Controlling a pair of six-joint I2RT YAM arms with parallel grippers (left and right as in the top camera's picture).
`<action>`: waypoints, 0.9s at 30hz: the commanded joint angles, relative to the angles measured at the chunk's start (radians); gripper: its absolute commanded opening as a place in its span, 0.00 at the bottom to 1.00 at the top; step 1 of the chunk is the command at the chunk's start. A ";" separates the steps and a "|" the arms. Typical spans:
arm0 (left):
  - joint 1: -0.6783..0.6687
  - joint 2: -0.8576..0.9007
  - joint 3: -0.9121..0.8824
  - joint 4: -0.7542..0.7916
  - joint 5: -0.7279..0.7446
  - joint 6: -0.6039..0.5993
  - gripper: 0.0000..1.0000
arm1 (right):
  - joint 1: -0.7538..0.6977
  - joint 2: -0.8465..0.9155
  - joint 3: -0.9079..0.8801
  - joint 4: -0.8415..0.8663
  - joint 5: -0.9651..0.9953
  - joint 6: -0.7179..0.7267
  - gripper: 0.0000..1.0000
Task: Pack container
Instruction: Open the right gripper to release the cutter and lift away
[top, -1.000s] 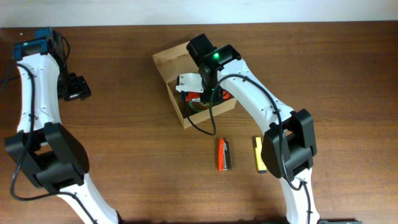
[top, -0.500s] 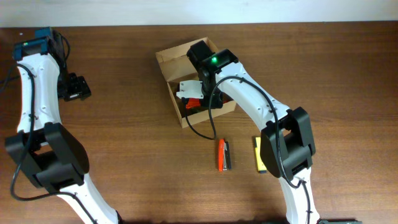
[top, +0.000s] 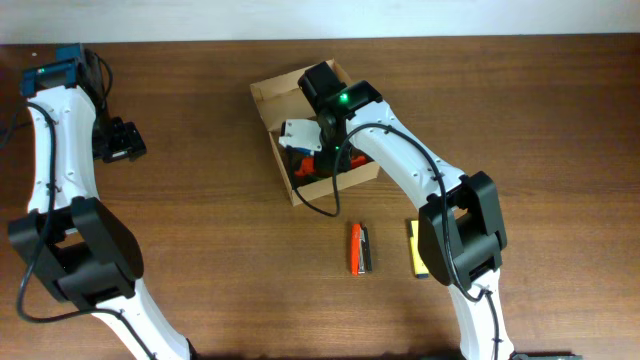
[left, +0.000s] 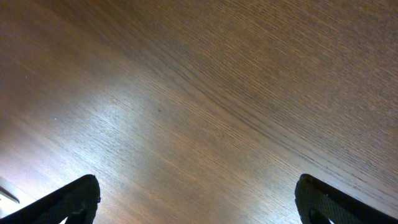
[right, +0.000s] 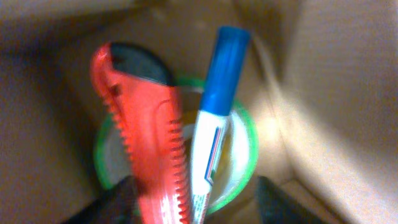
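Note:
The container (top: 276, 96) is a small brown cardboard box at the table's middle back, with its flap open. My right gripper (top: 305, 152) reaches down into it. In the right wrist view the box's walls (right: 348, 93) surround a red utility knife (right: 146, 137), a blue-capped white marker (right: 214, 124) and a green tape roll (right: 247, 146) lying under both. My right gripper (right: 196, 208) is open, its fingers (right: 283, 199) standing on either side of the knife and marker. Far to the left, my left gripper (top: 120, 140) is open over bare wood (left: 199, 112).
An orange-and-black stapler-like item (top: 359, 248) and a yellow-and-black item (top: 416, 247) lie on the table in front of the box. The table's back edge runs just behind the box.
My right gripper's jaws have spread apart inside the box, and its wrist has shifted slightly toward the box's back left. The left arm has not moved.

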 joint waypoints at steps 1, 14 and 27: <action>0.002 -0.006 -0.010 0.002 0.003 0.016 1.00 | 0.011 0.003 -0.003 0.034 0.057 0.055 0.90; 0.002 -0.006 -0.010 0.002 0.003 0.016 1.00 | -0.023 -0.180 -0.003 0.189 0.137 0.473 0.99; 0.002 -0.006 -0.010 0.002 0.003 0.016 1.00 | -0.165 -0.435 -0.004 0.032 0.269 0.901 0.56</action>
